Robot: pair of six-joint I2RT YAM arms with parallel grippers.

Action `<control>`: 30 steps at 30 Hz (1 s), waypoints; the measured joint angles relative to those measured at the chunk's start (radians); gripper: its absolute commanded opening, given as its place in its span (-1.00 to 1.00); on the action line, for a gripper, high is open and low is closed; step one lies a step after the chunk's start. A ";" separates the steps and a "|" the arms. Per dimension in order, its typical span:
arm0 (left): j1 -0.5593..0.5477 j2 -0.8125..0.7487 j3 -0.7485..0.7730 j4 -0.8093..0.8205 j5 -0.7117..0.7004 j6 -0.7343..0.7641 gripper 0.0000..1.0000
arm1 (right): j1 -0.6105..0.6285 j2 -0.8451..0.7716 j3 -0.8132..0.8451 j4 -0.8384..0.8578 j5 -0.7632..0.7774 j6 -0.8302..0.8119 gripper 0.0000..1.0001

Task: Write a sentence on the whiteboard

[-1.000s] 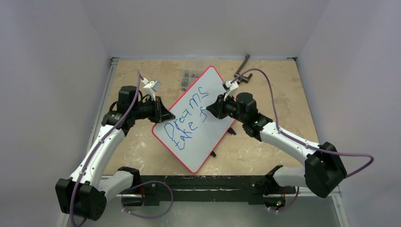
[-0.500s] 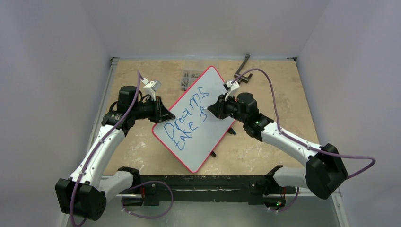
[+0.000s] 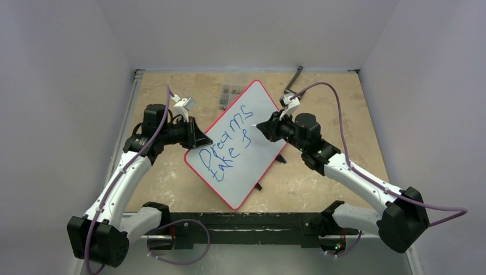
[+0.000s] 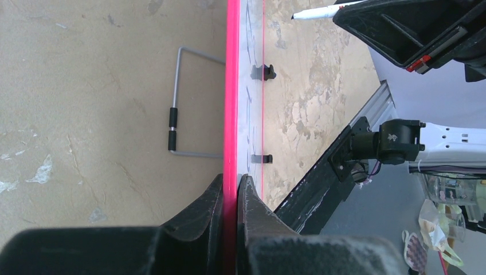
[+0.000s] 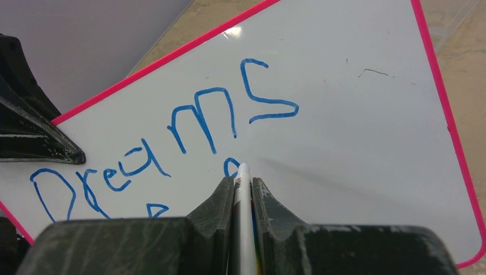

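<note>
The whiteboard, white with a red rim, stands tilted in the middle of the table. The sentence on it reads "Dreams take f" in blue, in two lines. My left gripper is shut on the board's left edge; in the left wrist view its jaws pinch the red rim. My right gripper is shut on a white marker. The marker's tip sits by the top loop of the "f", under "Dreams". I cannot tell whether the tip touches the board.
A wire stand props the board from behind. Black clips lie on the table by its lower edge. A clear box of small parts and a black tool lie at the back. Walls close in on both sides.
My right arm has shifted right and a little back, taking the marker off the "f" stroke toward its top. The left arm and the board have not moved.
</note>
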 measured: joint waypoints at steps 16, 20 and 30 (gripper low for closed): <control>0.000 0.000 0.000 0.000 0.000 0.000 -1.00 | 0.000 -0.001 -0.010 0.018 0.040 0.000 -1.00; 0.000 0.000 0.000 0.000 0.000 0.000 -1.00 | 0.000 -0.001 -0.019 0.023 0.040 -0.001 -1.00; 0.000 0.000 0.000 0.000 0.000 0.000 -1.00 | 0.000 -0.010 -0.056 0.027 0.040 -0.005 -1.00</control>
